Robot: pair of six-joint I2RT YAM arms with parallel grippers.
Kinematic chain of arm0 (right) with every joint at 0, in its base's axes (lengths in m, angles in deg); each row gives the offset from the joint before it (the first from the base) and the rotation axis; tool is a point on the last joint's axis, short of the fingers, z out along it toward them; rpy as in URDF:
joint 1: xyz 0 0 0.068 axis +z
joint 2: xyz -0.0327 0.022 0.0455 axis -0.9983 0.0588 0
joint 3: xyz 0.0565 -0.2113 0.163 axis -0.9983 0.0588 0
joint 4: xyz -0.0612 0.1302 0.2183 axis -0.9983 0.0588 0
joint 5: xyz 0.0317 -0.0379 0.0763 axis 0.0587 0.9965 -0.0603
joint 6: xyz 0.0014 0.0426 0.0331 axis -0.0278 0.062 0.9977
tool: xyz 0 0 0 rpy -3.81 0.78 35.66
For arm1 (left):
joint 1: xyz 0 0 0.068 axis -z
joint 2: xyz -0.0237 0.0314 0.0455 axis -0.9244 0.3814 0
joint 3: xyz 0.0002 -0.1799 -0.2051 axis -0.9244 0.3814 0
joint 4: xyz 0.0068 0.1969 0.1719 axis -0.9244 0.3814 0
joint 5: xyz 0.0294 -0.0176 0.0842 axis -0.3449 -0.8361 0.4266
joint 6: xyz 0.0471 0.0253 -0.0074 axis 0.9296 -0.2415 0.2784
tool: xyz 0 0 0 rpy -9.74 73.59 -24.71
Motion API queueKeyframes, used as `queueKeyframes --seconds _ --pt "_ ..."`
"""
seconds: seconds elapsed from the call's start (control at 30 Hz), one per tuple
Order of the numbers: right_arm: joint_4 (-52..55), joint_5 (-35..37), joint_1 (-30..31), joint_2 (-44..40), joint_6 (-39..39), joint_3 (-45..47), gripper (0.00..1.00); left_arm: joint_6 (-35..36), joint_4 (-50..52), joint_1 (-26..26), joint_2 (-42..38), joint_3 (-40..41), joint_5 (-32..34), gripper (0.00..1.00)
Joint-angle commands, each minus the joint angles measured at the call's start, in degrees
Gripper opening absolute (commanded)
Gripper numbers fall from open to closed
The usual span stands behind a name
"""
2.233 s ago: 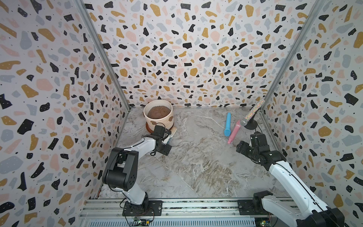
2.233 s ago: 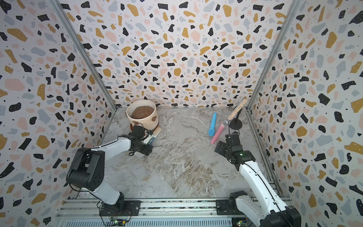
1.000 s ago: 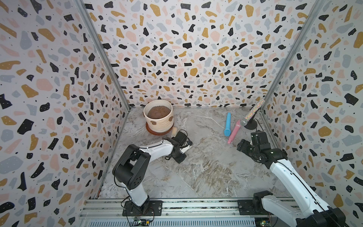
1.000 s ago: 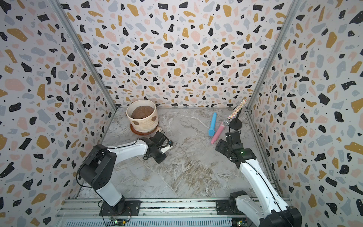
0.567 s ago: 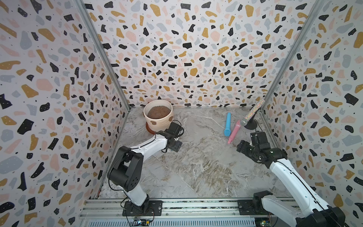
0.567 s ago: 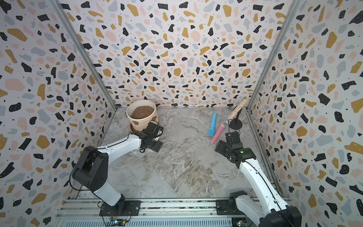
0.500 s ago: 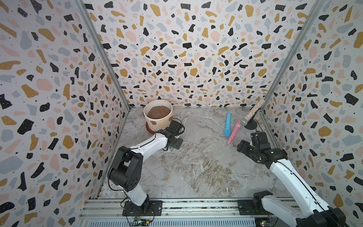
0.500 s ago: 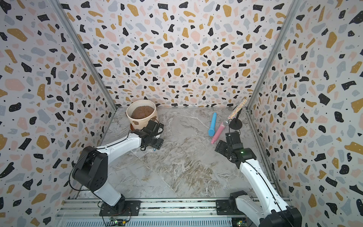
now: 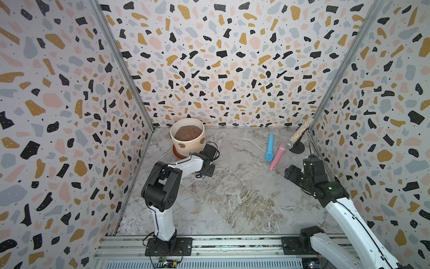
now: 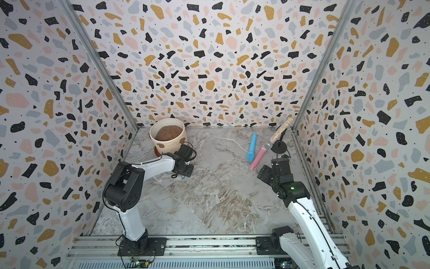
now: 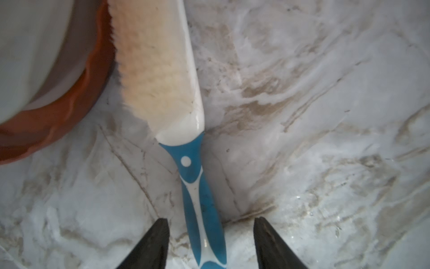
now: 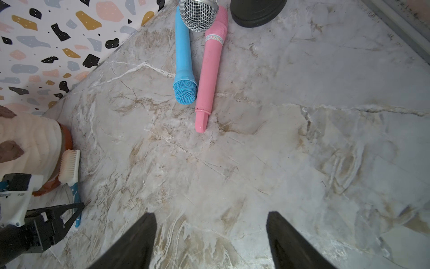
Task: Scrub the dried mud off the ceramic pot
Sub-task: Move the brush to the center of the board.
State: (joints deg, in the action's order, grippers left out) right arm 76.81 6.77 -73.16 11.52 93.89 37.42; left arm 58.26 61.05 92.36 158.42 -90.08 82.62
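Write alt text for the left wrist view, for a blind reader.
A blue-and-white brush lies on the marble table, bristles against the saucer under the pot. The open left hand straddles its handle without touching.

The ceramic pot is cream-white with ribbed sides and a thick rim. It stands upright on its terracotta saucer in the far left corner, near the back wall, and holds a mound of brown soil. The dried mud is still on it as flat reddish-brown patches stuck to the ribbed wall (one low on the front, another round the right side). The right wrist view shows mud patches at its left edge.
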Motion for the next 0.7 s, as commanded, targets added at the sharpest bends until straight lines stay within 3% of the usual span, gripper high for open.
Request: queueKeyframes --seconds 0.0,0.1,0.43,0.67 --pt "-0.16 1.52 0.24 -0.55 1.17 0.53 0.79 -2.32 0.82 -0.52 1.06 -2.41 -1.74 0.58" --pt "-0.71 1.39 0.24 -0.30 1.89 0.73 0.79 -3.56 1.90 -0.59 2.63 -2.09 -4.60 0.52" --pt "-0.04 2.40 0.24 -1.10 2.30 0.06 0.79 -5.98 5.78 -0.24 4.42 -1.45 -5.49 0.36" --pt "-1.61 1.16 0.24 -0.62 1.69 1.43 0.79 -4.18 5.52 5.16 -1.45 1.82 -3.48 0.24"
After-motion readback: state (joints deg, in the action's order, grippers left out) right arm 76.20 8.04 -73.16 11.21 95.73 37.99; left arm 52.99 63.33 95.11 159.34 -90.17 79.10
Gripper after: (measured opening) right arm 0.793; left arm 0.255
